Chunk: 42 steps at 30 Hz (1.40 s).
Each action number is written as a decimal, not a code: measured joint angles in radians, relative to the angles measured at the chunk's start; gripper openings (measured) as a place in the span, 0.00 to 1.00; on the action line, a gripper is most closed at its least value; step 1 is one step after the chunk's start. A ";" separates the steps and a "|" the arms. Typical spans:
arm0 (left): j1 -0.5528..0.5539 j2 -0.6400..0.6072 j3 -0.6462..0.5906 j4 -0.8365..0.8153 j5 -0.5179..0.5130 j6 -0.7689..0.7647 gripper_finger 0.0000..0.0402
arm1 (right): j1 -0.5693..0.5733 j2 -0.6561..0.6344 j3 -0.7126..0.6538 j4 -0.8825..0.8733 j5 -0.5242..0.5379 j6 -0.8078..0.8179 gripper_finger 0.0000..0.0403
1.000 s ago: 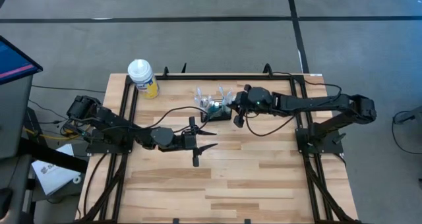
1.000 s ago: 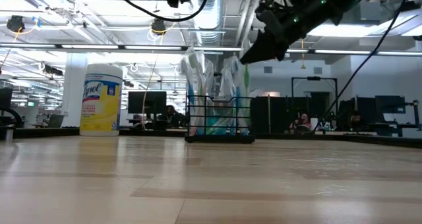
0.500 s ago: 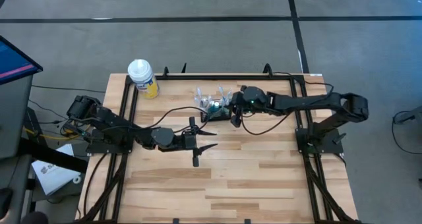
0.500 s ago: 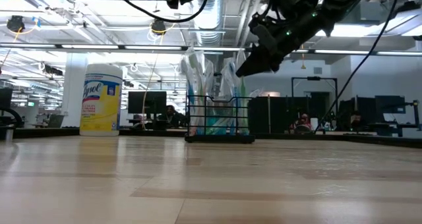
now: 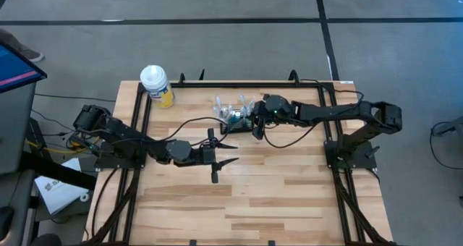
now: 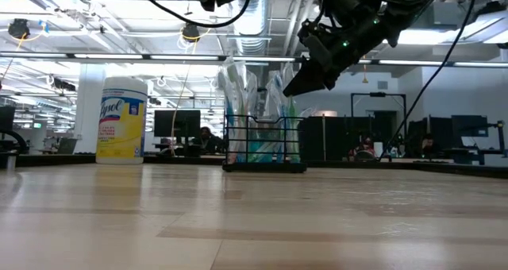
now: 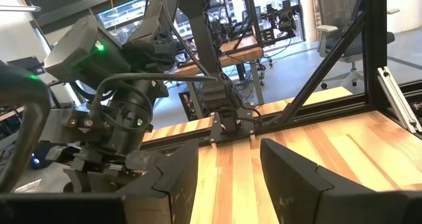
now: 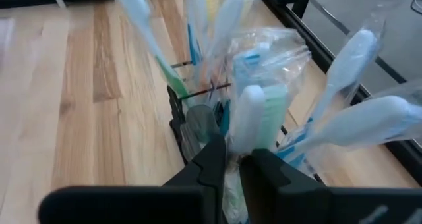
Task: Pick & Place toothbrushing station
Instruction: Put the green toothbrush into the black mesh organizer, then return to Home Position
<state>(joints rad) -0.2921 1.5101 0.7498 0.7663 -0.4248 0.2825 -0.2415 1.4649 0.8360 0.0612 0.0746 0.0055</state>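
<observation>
Toothbrushing station (image 5: 236, 120) sits far-centre on my worktop (image 5: 275, 195). Right gripper (image 8: 232, 159) hangs over it, jaws nipping a wrapped toothbrush (image 8: 247, 122); I'd seat it fully before releasing. Left gripper (image 5: 221, 156) waits mid-worktop, jaws spread and empty.

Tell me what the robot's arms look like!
Both arms are black and built of chunky jointed pieces. The left arm and the right arm each trail thin black cables. Each ends in two flat dark fingers, like the left gripper. Tiny green lights glow near the right gripper.
</observation>
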 joint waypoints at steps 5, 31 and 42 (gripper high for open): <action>0.000 0.000 0.000 0.000 0.000 0.000 0.40 | -0.004 0.000 0.000 -0.011 0.000 0.002 0.16; 0.000 0.000 0.000 -0.003 0.000 -0.017 0.40 | -0.009 -0.230 0.000 -0.299 0.004 0.048 0.44; 0.003 -0.094 0.000 -0.231 -0.121 -0.077 0.40 | 0.060 -0.450 -0.056 -0.445 0.004 0.071 0.34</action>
<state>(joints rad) -0.2893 1.4164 0.7498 0.5355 -0.5453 0.2051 -0.1814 1.0149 0.7804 -0.3842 0.0788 0.0762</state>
